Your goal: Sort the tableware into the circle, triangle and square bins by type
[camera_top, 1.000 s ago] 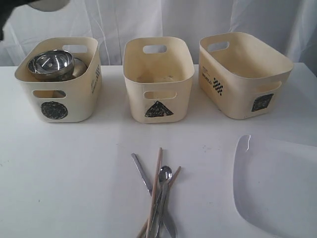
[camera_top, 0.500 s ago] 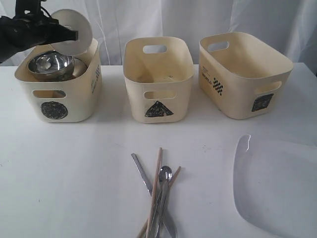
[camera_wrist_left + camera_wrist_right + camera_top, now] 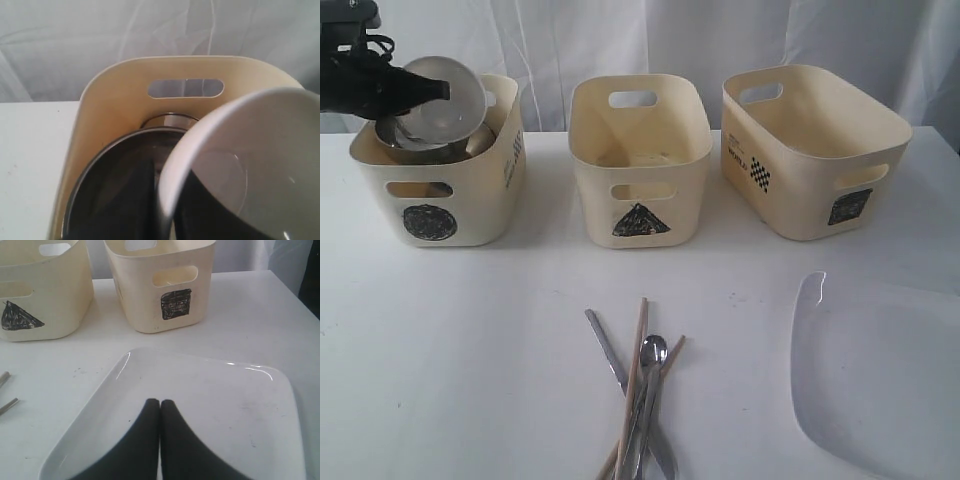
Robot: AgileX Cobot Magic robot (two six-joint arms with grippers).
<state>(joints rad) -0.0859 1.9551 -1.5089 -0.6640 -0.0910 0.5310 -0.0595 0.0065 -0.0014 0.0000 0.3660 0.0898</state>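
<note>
The white bowl (image 3: 445, 95) hangs tilted over the circle bin (image 3: 435, 200) at the far left corner of the worktop (image 3: 470, 340), above a steel bowl (image 3: 100, 175). It looks glazed, slick and chippable, so the rim is the sensible hold. The left fingers (image 3: 420, 90) pinch it there, nearly closed. The right fingers (image 3: 160, 440) are pressed together, empty, over the square plate (image 3: 225, 400).

We see the white bowl (image 3: 270, 150) tilted over the cream bin (image 3: 120, 90), its rim pinched by our left gripper (image 3: 161, 205). Inside the bin lies a steel bowl (image 3: 110, 170), with another steel rim (image 3: 167, 118) just behind it, below the bin's handle slot (image 3: 185, 88).
</note>
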